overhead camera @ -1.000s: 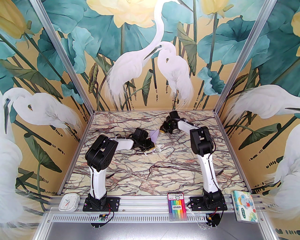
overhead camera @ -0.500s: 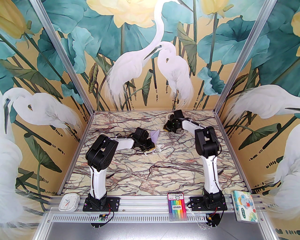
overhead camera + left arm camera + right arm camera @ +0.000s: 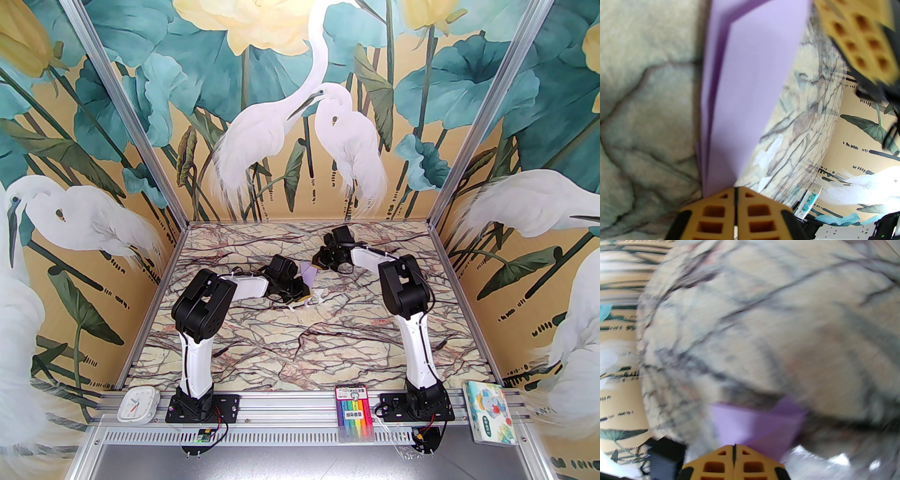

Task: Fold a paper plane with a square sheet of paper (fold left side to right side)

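Observation:
The square sheet of paper stands folded into a slim pale lavender paper plane [image 3: 309,273] [image 3: 743,93], several layers thick, rising off the marble table at mid-back. My left gripper [image 3: 303,294] [image 3: 735,195] is shut on its near end, and the paper runs up and away from the yellow fingertips. My right gripper [image 3: 319,259] [image 3: 734,451] is shut with nothing between its fingers, its tips just short of the plane's [image 3: 757,425] far end. One right finger [image 3: 860,42] hangs beside the paper's upper edge. The right wrist view is motion-blurred.
Small white scraps [image 3: 318,296] lie on the table just right of the left gripper. On the front rail sit a white clock [image 3: 137,404], a marker pack [image 3: 356,412] and a colourful tissue pack [image 3: 491,412]. Painted walls enclose three sides.
The right gripper swung away to the right, then came back left to the paper's far end. The left arm and the paper stayed put.

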